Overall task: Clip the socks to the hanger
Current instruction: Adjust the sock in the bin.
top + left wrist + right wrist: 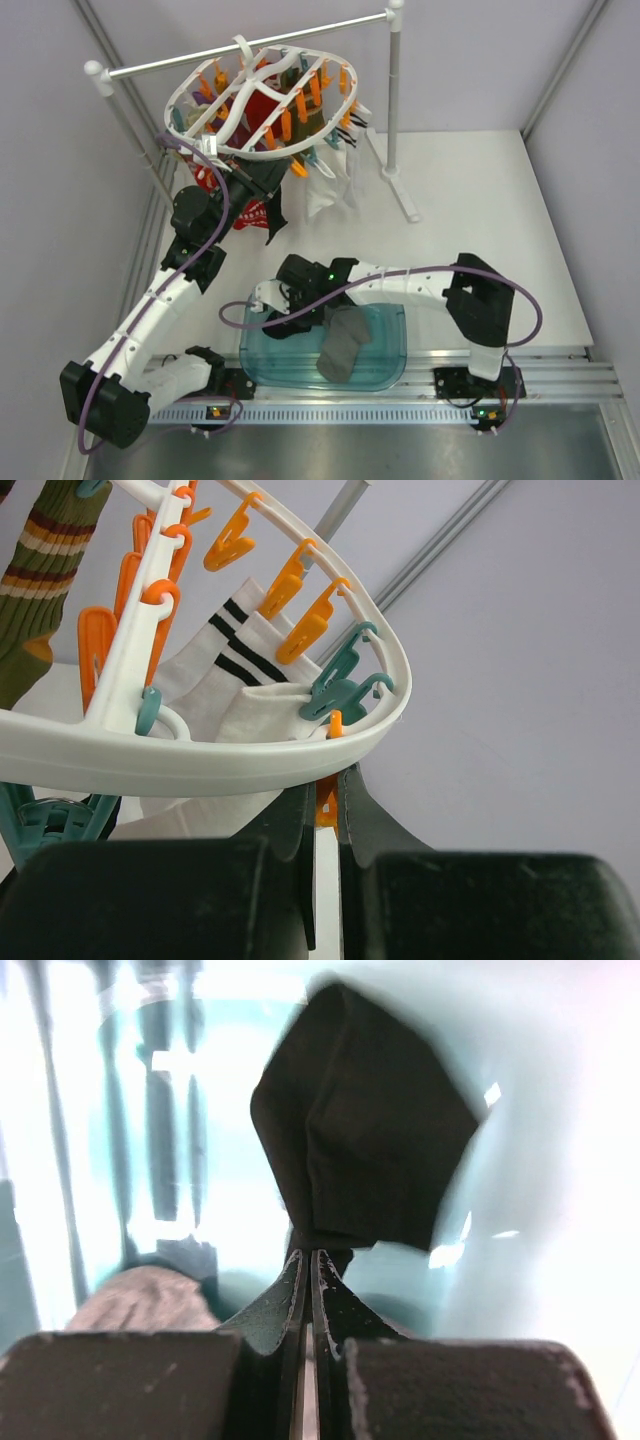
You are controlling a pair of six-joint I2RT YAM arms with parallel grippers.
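The white oval hanger (192,88) hangs from the rail at the back left, with orange and teal clips. Its rim (200,752) crosses the left wrist view. My left gripper (245,178) is raised under the hanger's near rim, its jaws (325,790) pressed on an orange clip (327,808). My right gripper (290,300) is down inside the teal bin and is shut (307,1255) on a bunched black sock (365,1130), which hangs in front of the fingers. In the top view that sock is partly hidden by the gripper. A second black sock hangs from the hanger beside my left gripper.
A grey sock (345,345) lies in the teal bin (395,372) at the near edge; it also shows in the right wrist view (140,1300). White striped socks (225,670), an olive striped sock (40,570) and a red sock (262,108) hang from the hanger. The thin rail (300,35) and its post (393,110) stand behind.
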